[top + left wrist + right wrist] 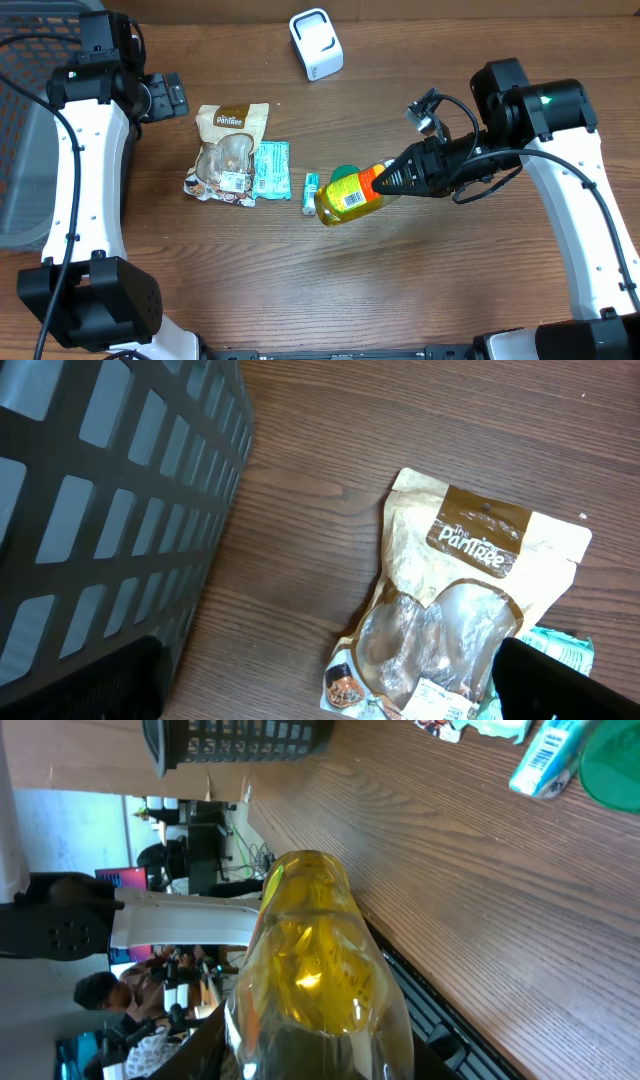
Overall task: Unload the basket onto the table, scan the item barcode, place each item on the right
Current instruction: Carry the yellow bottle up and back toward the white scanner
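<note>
A yellow bottle [350,195] with an orange-and-yellow label hangs sideways above the middle of the table, and my right gripper [395,180] is shut on its right end. The label's barcode [352,200] faces up toward the overhead camera. In the right wrist view the bottle [315,970] fills the space between the jaws of the right gripper [315,1060]. A white scanner [316,44] stands at the back of the table, well away from the bottle. My left gripper [170,95] is open at the far left and holds nothing; in the left wrist view the left gripper [330,695] hovers beside the snack pouch.
A tan snack pouch [230,150] [470,610], a teal packet [271,170] and a small teal tube [310,192] lie in a row left of the bottle, and a green object is partly hidden behind it. A dark mesh basket [25,150] [100,490] stands at the left edge.
</note>
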You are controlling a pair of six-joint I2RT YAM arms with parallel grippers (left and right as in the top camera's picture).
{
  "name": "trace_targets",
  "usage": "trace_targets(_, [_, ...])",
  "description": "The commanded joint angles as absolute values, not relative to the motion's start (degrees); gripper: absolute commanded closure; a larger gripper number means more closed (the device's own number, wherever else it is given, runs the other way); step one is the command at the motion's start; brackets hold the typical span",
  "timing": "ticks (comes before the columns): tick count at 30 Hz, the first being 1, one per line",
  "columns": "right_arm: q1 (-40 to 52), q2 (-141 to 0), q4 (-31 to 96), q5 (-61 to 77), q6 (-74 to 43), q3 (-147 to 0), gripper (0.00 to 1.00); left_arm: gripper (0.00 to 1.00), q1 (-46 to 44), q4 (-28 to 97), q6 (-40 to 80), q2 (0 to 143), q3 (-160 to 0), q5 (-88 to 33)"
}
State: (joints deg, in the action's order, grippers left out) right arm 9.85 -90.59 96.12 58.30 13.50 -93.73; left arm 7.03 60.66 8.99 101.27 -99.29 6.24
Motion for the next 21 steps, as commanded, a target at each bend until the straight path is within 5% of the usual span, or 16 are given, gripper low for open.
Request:
trace_targets(1, [10.07,-90.02,96.25,61.84,15.75,-94.06,0.76,0.0,7.49,60.64,8.78,101.16,-100.18,7.01])
trace_targets(21, [10.07,-90.02,95.83,64.34,17.1,-94.06,0.76,0.0,7.49,60.64,8.78,101.16,-100.18,7.01])
